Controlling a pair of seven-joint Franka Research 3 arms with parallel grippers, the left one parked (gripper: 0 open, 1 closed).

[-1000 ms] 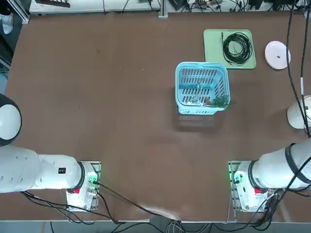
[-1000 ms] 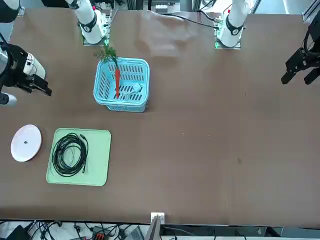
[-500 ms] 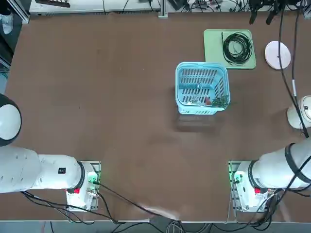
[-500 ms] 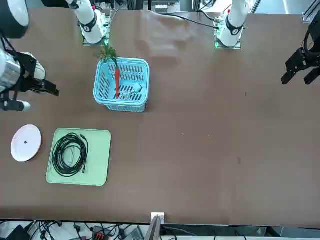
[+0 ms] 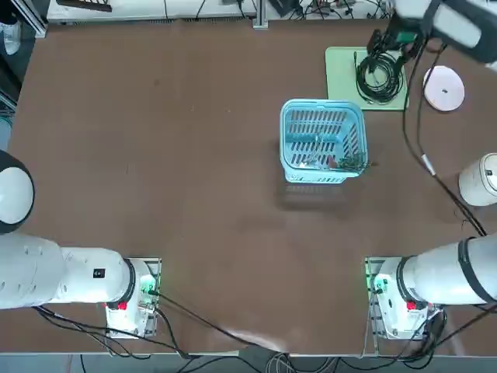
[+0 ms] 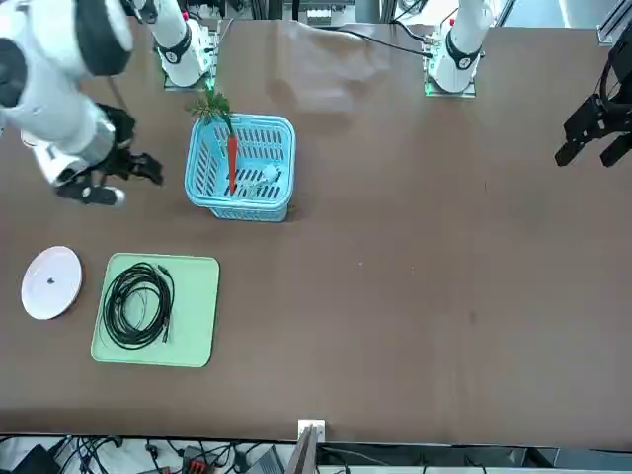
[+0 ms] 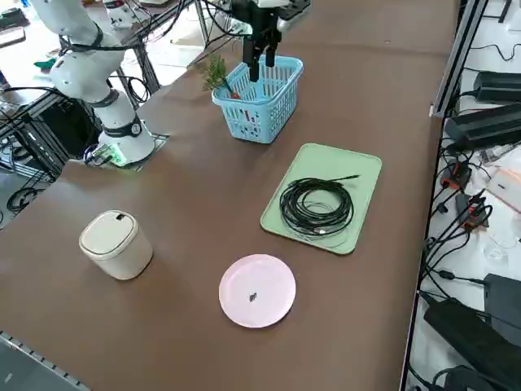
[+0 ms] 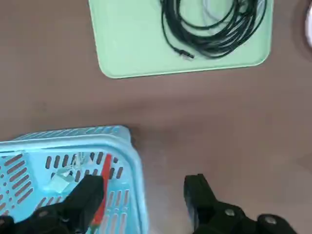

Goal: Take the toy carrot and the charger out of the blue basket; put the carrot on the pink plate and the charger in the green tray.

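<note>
The right gripper (image 8: 144,195) hangs above the basket (image 8: 131,161) rim, jaws spread and empty, seemingly lining up on the carrot (image 6: 231,163) leaning inside beside the charger (image 6: 269,178). Beyond wait the tray (image 6: 197,316) and plate (image 6: 51,281).

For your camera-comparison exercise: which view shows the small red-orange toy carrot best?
The front view: the toy carrot leans in the light blue slatted basket, tuft over the rim. The top view shows mostly leaves, the right side view the tuft, the right wrist view a red sliver partly behind a finger.
</note>
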